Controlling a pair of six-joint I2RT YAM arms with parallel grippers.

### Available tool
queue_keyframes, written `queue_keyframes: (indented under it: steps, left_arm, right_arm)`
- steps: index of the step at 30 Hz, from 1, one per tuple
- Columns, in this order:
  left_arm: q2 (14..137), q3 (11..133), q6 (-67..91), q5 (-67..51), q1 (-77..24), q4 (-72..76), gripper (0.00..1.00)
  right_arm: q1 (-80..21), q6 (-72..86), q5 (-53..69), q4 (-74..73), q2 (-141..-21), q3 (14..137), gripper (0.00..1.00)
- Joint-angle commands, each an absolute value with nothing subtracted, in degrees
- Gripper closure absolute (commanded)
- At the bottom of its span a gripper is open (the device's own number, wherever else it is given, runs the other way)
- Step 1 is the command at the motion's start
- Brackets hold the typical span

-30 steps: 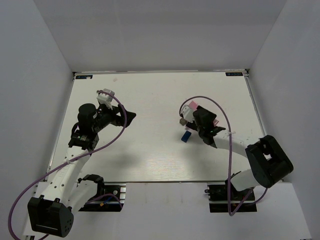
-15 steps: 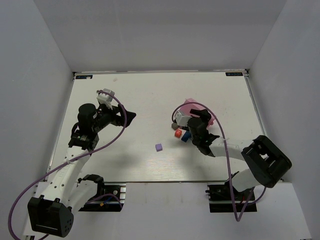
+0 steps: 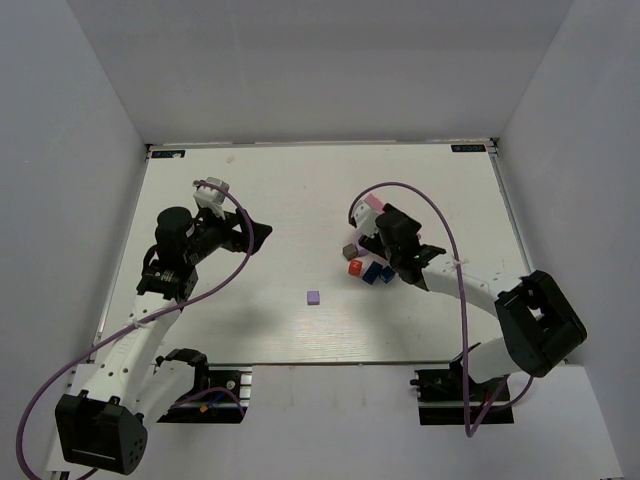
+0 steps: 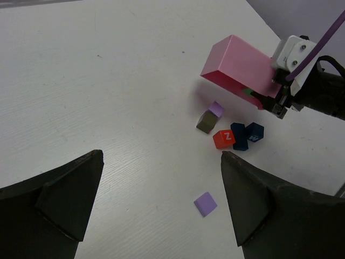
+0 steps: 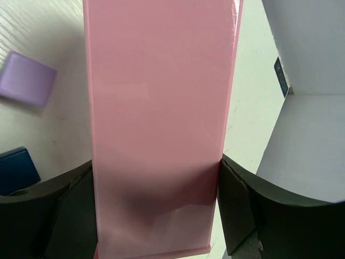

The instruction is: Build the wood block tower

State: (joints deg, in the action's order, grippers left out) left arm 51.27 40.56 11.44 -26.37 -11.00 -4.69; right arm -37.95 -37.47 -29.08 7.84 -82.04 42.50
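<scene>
Pink tray [image 5: 161, 108] clamped in right gripper [image 5: 156, 210] (tilted), wood blocks [image 4: 223, 138] scattered beside

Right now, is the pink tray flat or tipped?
Tipped: the right hand grips the tray tilted, blocks scattered on the table beside it.

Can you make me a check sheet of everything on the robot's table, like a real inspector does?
Surface: white table, faintly grained.
Job's things: wood blocks lie loose: one red, two dark blue, one dark, two lilac. One lilac block sits apart. None are stacked yet.
Clutter: pink tray, tilted above the blocks.
Grippers: left gripper is open and holds nothing. Right gripper is clamped on the pink tray.
Cables: a right purple cable and a left purple cable, one looping over each arm.
Surroundings: plain pale walls on three sides.
</scene>
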Motion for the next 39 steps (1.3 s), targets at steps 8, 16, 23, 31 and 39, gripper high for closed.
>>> queue_keyframes:
  steps: [8,16,23,31,39]
  left_arm:
    - [50.4,41.5,11.3,-26.8,-11.2,-4.1,0.00]
    - [50.4,41.5,11.3,-26.8,-11.2,-4.1,0.00]
    - [50.4,41.5,11.3,-26.8,-11.2,-4.1,0.00]
    - [50.4,41.5,11.3,-26.8,-11.2,-4.1,0.00]
    - [50.4,41.5,11.3,-26.8,-11.2,-4.1,0.00]
  right_arm:
    - [-35.1,-32.7,-23.3,-1.4,-85.9,49.1,1.00]
    - [-34.8,-36.2,-30.7,2.5,-89.6,47.2,1.00]
    - [-34.5,-34.5,-26.1,-2.0,-90.0,48.3,0.65]
    - [-34.5,-33.3,-22.0,-4.7,-90.4,49.8,0.33]
    - [-33.8,-32.3,-19.2,-6.1,-90.0,50.7,0.17]
